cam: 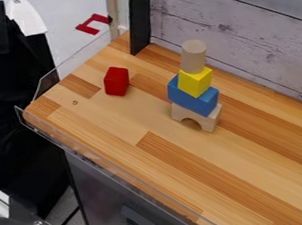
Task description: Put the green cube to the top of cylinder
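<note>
Standing upright at the right of the upper half of the frame, in the camera view, the pale cylinder (193,56) is carried at the top of a stack. Its lower end is rested on a yellow cube (196,82), by which it is held up, and its flat upper end is turned upward. The yellow cube is supported in turn by a blue block (193,97), laid lengthwise on a slant from upper left to lower right. Beneath the blue block, a plain wooden arch (197,116) is set as the base, with its rounded opening turned toward the lower left. Whether the gripper is spread wide, drawn narrow or closed around something cannot be told.

To the left of the stack and well apart from it, a red block (116,81) is placed in the upper left part of the wooden tabletop (145,161). Behind the tabletop, the upper right of the frame is taken up by a whitish plank wall (240,30), beside which a black post (139,20) is seen at top center. Along the tabletop's left edge, a transparent rim (94,152) is fitted. At upper left, a red angular piece (93,23) is seen beyond the tabletop.
</note>
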